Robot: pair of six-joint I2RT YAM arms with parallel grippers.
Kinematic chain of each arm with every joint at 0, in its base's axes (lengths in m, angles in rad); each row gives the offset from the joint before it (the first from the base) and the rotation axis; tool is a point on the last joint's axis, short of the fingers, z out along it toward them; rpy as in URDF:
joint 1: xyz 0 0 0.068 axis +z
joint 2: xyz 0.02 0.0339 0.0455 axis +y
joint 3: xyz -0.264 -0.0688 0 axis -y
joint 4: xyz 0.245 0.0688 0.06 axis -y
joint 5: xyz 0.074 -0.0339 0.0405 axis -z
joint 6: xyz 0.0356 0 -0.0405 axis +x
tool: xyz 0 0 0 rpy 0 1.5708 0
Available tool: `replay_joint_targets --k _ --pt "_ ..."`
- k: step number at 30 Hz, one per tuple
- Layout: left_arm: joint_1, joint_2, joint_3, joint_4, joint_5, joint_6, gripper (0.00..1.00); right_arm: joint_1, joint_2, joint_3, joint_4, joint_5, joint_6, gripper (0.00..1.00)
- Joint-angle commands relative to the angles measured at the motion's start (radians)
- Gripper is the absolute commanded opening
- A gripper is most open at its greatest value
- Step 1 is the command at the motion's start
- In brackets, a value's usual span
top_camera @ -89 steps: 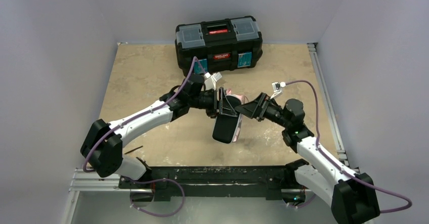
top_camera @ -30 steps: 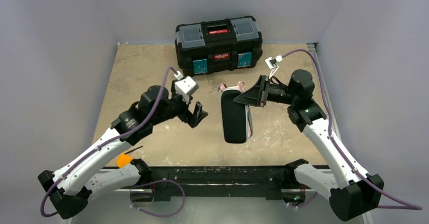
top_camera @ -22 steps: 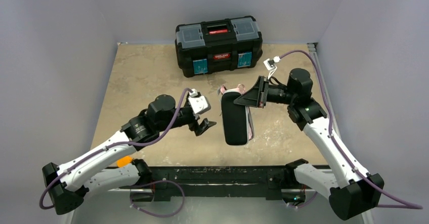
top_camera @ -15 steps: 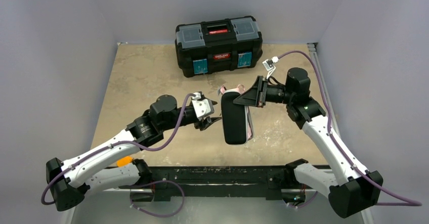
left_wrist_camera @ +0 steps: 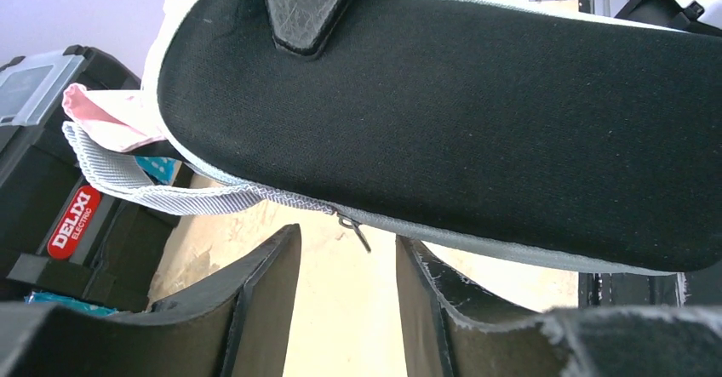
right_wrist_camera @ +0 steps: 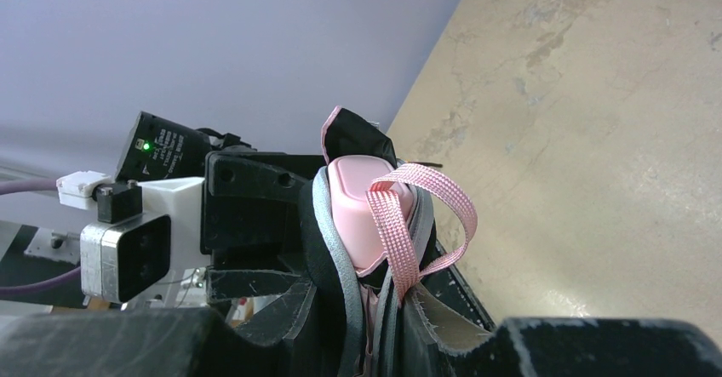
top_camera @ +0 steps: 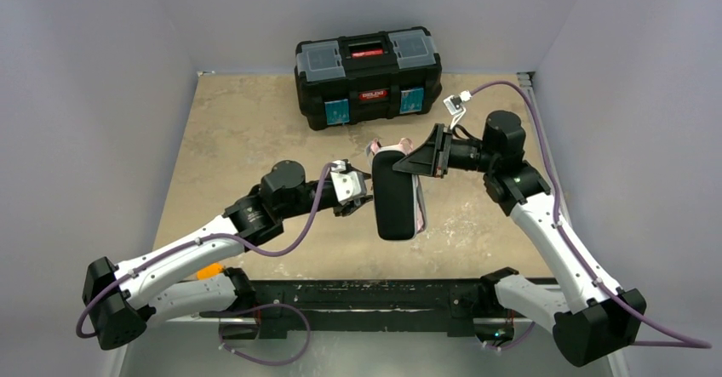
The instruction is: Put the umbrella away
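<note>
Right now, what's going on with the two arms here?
The right gripper holds the black zip case in the air, jaws clamped on one end, where the pink umbrella pokes out. The left gripper is at the case's side, jaws apart, right by the zipper pull. The case is not yet zipped.

Your left arm point(top_camera: 196, 245) reaching toward the black case point(top_camera: 393, 207), left gripper point(top_camera: 364, 197) just beside its left edge, jaws parted, nothing between, your right arm point(top_camera: 553, 232) raised, elbow bent, right gripper point(top_camera: 407, 162) clamped on the case's far end
</note>
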Motion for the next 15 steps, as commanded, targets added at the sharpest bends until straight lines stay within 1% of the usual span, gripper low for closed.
replay_joint_targets --k 1,5,8,12,15 --pt "-0.006 -0.028 -0.008 0.096 0.024 0.018 0.43 -0.004 0.005 0.05 0.07 -0.003 0.039 0.0" --pt "-0.013 -0.022 -0.008 0.103 0.024 0.021 0.41 -0.003 0.009 0.046 0.079 -0.004 0.046 0.0" --pt "-0.017 -0.013 -0.006 0.111 0.023 0.022 0.35 -0.003 0.009 0.043 0.082 -0.004 0.049 0.0" --pt "-0.02 0.004 0.009 0.103 0.028 0.03 0.21 -0.003 0.009 0.043 0.082 -0.004 0.051 0.0" --pt "-0.023 0.009 0.02 0.088 0.023 0.038 0.04 -0.003 0.009 0.043 0.081 -0.004 0.051 0.0"
